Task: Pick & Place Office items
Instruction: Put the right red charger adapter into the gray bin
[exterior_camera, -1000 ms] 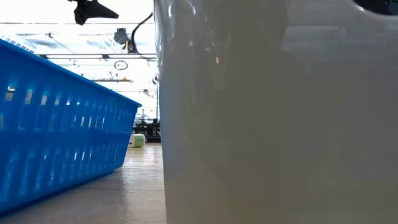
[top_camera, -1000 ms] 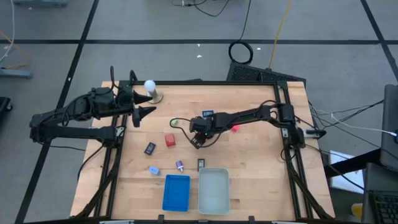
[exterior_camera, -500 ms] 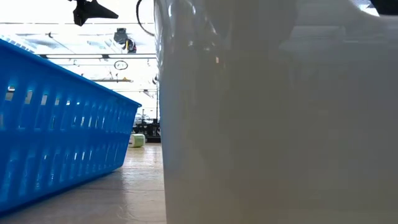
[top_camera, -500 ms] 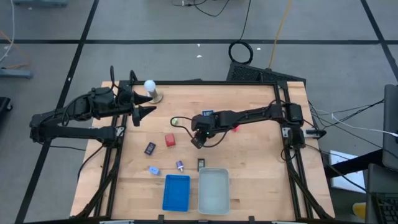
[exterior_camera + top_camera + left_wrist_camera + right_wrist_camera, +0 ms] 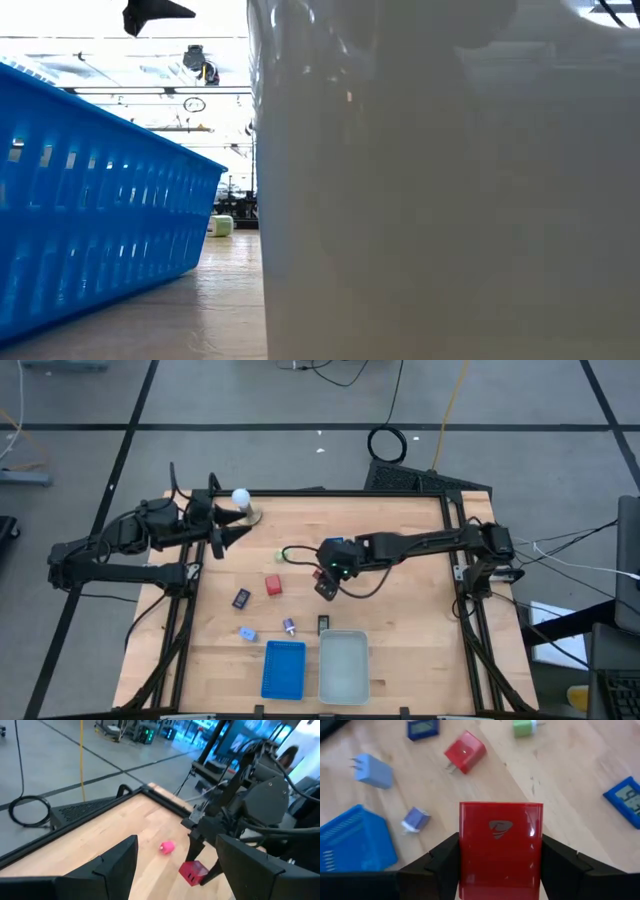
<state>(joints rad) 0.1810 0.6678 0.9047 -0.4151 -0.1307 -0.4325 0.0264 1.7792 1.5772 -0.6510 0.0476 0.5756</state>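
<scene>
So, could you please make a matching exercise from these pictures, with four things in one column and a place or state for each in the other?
Column one:
1. red block
2. white ball
3. blue tray
4. left gripper

Column two:
a. at the table's far left corner, on a round base
b. held between the right gripper's fingers, above the table
c. open, holding nothing, near the white ball
d. at the table's near edge, beside the pale grey tray

Pairs: 1-b, 2-a, 3-d, 4-c
</scene>
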